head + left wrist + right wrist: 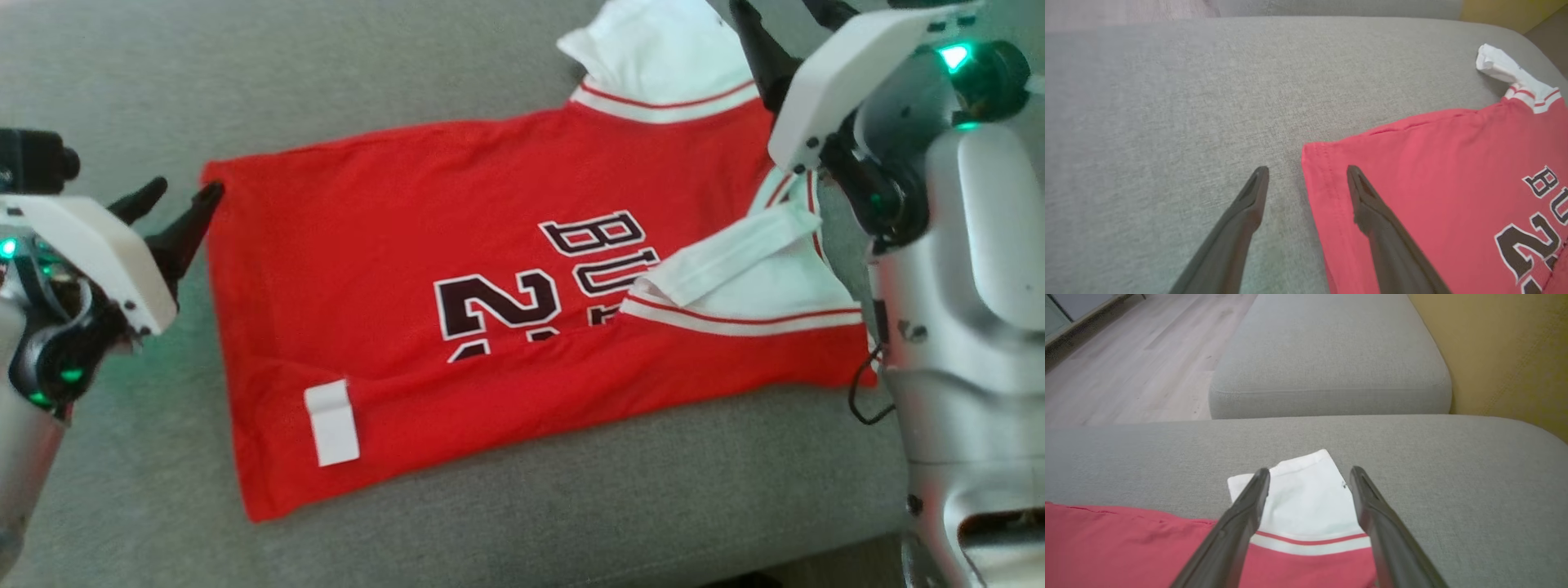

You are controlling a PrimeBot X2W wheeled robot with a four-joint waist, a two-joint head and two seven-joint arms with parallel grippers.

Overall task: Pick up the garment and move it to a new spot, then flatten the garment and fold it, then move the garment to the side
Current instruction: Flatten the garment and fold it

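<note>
Two open grippers frame a red jersey that lies spread on the grey sofa cushion, hem to the left and sleeves to the right. Your left gripper sits at the far left hem corner, fingers spread and holding nothing. In its wrist view one finger is over red cloth and the other over bare cushion, straddling the hem edge.

Moving right, a white label shows on the near left part. The near long edge looks turned over the body, since a fold line cuts off the bottom of the black lettering. Right of that, the near white sleeve lies folded in onto the chest. The far white sleeve sticks out past the far right corner, and your right gripper hangs above it, fingers apart and empty.

You appear to be in the folding step, with the near side turned in and the far side not yet. The next move calls for pinching the far edge at both ends, then carrying it toward the near side evenly so the crease runs straight.
</note>
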